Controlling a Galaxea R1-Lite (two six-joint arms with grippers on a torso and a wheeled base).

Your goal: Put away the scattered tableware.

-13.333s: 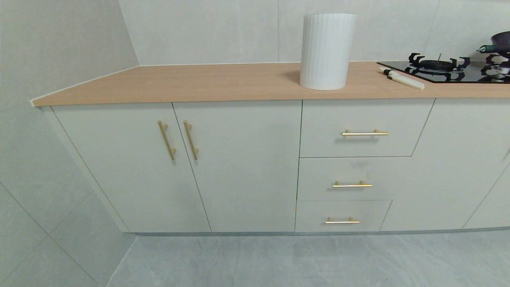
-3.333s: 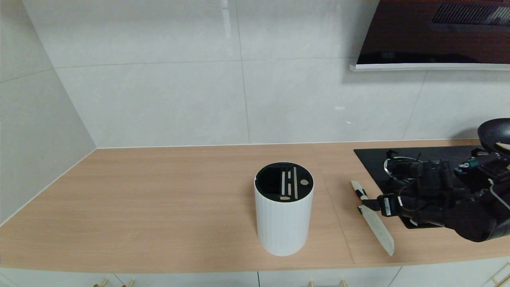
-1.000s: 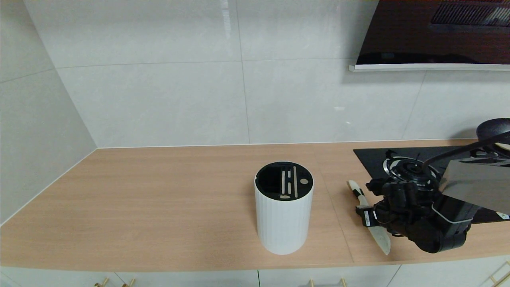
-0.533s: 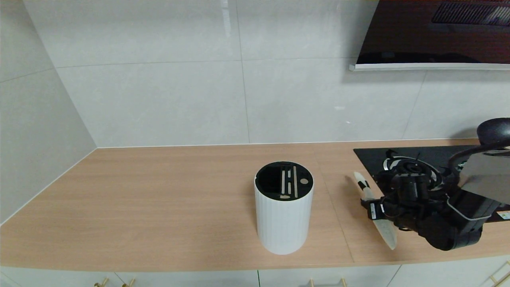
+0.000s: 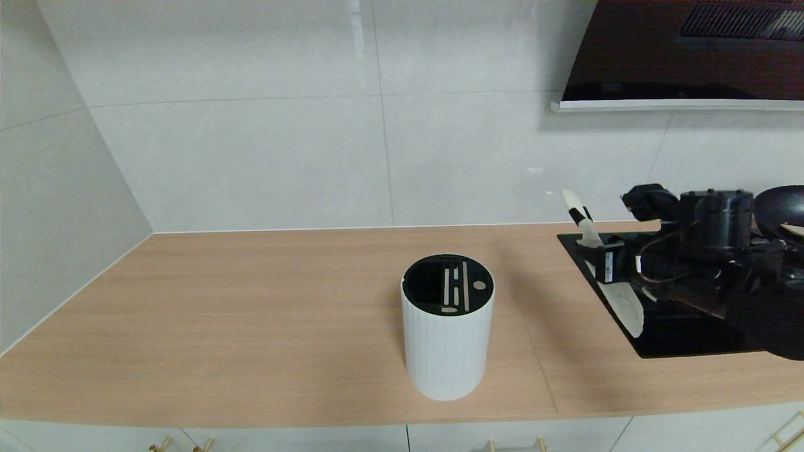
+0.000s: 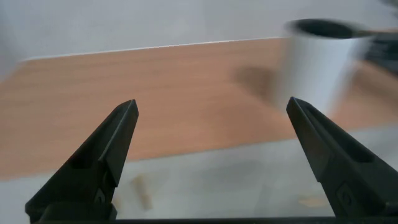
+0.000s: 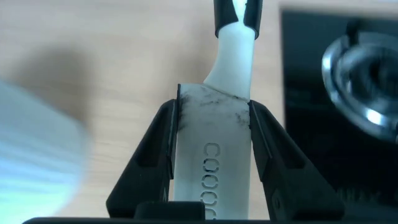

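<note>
A white ribbed knife holder with a black slotted top stands on the wooden counter; it also shows in the left wrist view. My right gripper is shut on a white knife and holds it in the air above the left edge of the stove, handle up and back, blade down toward the front. In the right wrist view the fingers clamp the knife at the blade's base. My left gripper is open, low before the counter's front edge.
A black gas stove takes up the counter's right end, with a dark pan on it. A range hood hangs above. The tiled wall runs along the back and left. Bare counter stretches left of the holder.
The right gripper has lifted the knife off the counter, carrying it up and back over the stove's edge. The holder has not moved.
</note>
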